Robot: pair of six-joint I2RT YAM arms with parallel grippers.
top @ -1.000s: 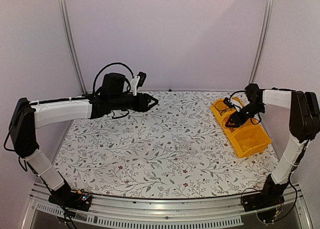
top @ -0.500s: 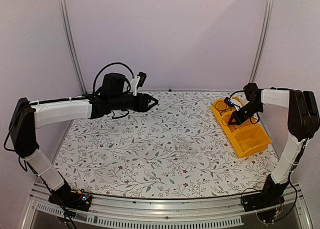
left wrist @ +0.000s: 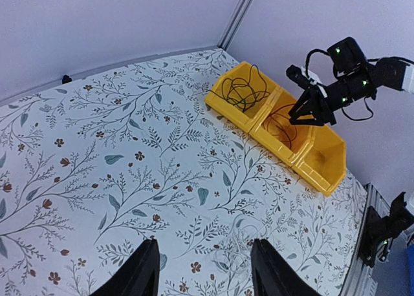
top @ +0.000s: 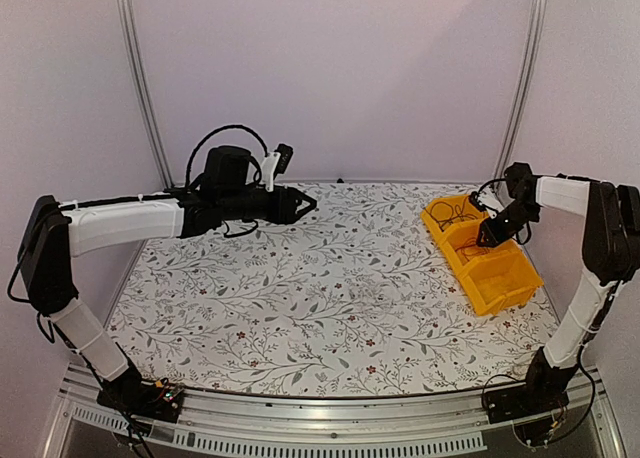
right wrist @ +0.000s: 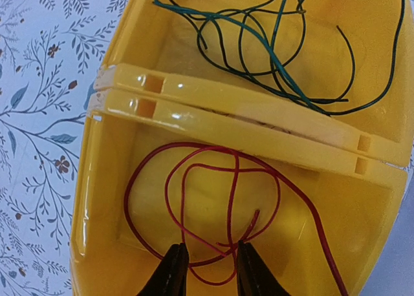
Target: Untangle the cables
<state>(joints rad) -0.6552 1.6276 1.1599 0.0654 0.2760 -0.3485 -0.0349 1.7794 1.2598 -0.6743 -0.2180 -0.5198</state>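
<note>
Robot lab booth, aluminium frame (top: 141, 88), plain walls (top: 330, 68)

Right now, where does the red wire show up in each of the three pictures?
Top external: red wire, faint loops in the yellow bin's middle compartment, far right, beside the right claw.
Left wrist: red wire at upper right, same middle compartment.
Right wrist: red wire in big loops at bottom centre, just above the right claw.
Shared landmark: the yellow bin; dark wires fill the compartment next door.

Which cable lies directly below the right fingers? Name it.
The red cable, looped in the compartment under the right fingers; the dark cables lie beyond the divider.
</note>
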